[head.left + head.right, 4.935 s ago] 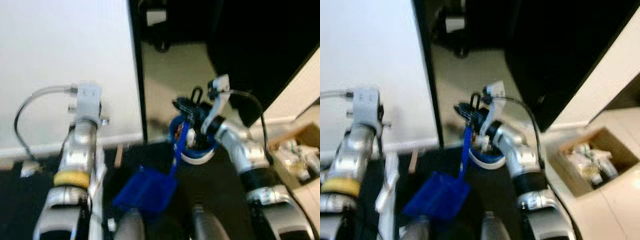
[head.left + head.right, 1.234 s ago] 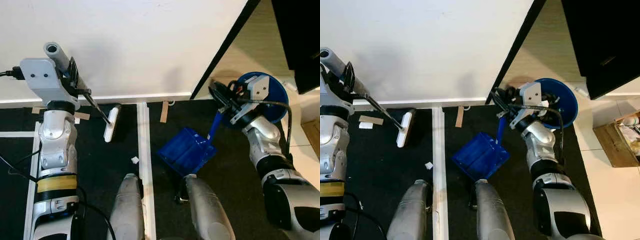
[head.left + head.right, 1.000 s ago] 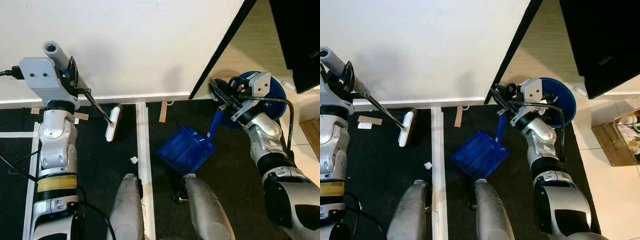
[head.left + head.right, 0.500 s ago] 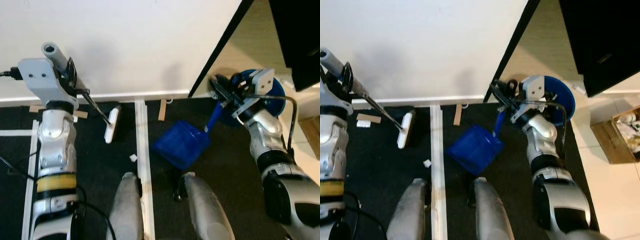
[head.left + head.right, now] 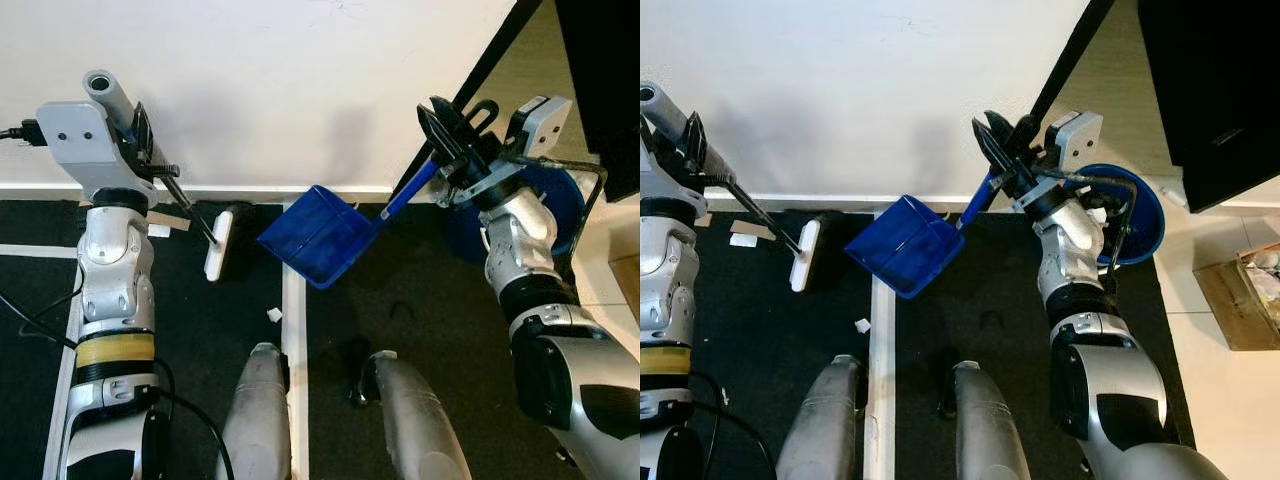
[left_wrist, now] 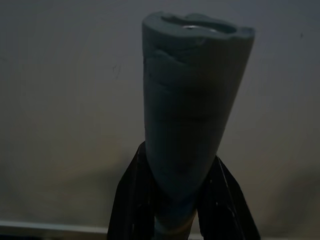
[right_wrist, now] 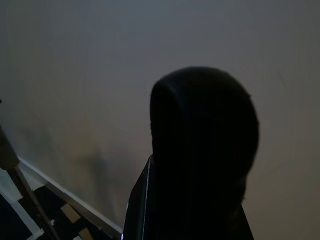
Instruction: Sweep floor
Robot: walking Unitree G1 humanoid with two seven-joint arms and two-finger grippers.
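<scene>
I'm standing on black floor matting [image 5: 420, 300] crossed by white tape lines [image 5: 294, 320], facing a white wall with its skirting board. My left gripper [image 5: 150, 170] has its fingers [image 6: 131, 200] pinched on the grey handle of the broom [image 5: 218, 250], whose white head rests on the mat near the skirting. My right gripper [image 5: 455, 150] has its fingers pressed around the handle of the blue dustpan [image 5: 315, 235], which is tilted and held off the floor, close to the wall between the broom head and a blue bucket [image 5: 560, 215] on my right. A small white scrap [image 5: 272, 314] lies on the mat just beside the tape line, nearer my feet than the pan.

I judge I'm in the collecting step: next the pan must come down flat by that scrap, lip to the mat, and the broom head drawn across to push it in.

Compared with half a second ago, the dustpan is higher and nearer the wall, more over the tape line; the broom head is about where it was. The view itself has shifted too.
</scene>
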